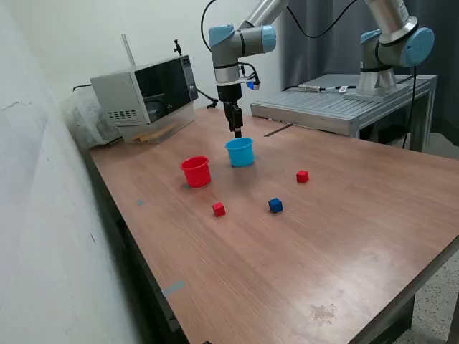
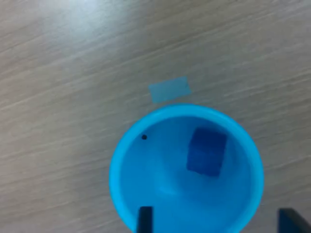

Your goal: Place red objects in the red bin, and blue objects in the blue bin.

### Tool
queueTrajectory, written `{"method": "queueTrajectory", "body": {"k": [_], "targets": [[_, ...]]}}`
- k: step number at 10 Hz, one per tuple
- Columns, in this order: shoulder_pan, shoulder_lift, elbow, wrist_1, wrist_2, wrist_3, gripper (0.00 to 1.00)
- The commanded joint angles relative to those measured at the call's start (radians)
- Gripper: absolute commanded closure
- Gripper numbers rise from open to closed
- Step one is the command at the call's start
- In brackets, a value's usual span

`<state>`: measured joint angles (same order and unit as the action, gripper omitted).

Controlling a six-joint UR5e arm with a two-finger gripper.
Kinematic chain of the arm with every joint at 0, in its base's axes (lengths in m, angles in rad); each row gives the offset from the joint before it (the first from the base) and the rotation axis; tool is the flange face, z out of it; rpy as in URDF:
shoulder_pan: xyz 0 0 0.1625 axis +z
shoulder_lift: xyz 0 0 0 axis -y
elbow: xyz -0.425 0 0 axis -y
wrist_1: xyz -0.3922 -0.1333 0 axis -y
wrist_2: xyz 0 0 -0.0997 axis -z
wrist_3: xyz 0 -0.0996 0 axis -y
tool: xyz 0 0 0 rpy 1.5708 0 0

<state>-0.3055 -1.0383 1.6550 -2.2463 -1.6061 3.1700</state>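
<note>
The light blue bin (image 1: 240,152) stands on the wooden table, and my gripper (image 1: 237,131) hangs straight above its rim. In the wrist view the blue bin (image 2: 187,170) holds one dark blue cube (image 2: 207,151) inside. My gripper (image 2: 217,213) is open, its two dark fingertips (image 2: 145,219) wide apart with nothing between them. The red bin (image 1: 196,172) stands just to the exterior view's left of the blue one. On the table lie one red cube (image 1: 219,208), another red cube (image 1: 302,175), and a blue cube (image 1: 275,206).
A microwave (image 1: 147,97) sits at the back of the table. A metal platform (image 1: 337,107) carries a second arm (image 1: 391,50) behind the table. A wall runs along the exterior view's left. A pale tape patch (image 2: 169,90) lies beside the blue bin.
</note>
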Motion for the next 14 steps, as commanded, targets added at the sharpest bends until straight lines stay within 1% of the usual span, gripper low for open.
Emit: {"method": "queueTrajectory", "body": {"k": [1,2,3,4,5,6,7,8,9,10,11,12,14], "targets": [[0.009,-0.037,0.02,0.004,0.002,-0.014,0.0],[0.032,-0.092,0.035,0.005,0.003,-0.016,0.0],[0.078,-0.17,0.038,0.016,0.003,-0.024,0.0],[0.119,-0.262,0.037,0.095,-0.001,-0.047,0.0],[0.205,-0.355,0.034,0.225,0.003,-0.057,0.0],[0.288,-0.399,0.034,0.237,0.005,-0.053,0.0],[0.365,-0.401,0.025,0.235,0.005,-0.042,0.0],[0.402,-0.385,-0.007,0.229,0.008,0.019,0.0],[0.42,-0.344,-0.062,0.229,0.018,0.091,0.0],[0.445,-0.298,-0.117,0.229,0.018,0.15,0.0],[0.45,-0.272,-0.151,0.229,0.018,0.21,0.0],[0.45,-0.263,-0.167,0.228,0.018,0.25,0.0],[0.45,-0.206,-0.208,0.214,0.017,0.289,0.0]]}}
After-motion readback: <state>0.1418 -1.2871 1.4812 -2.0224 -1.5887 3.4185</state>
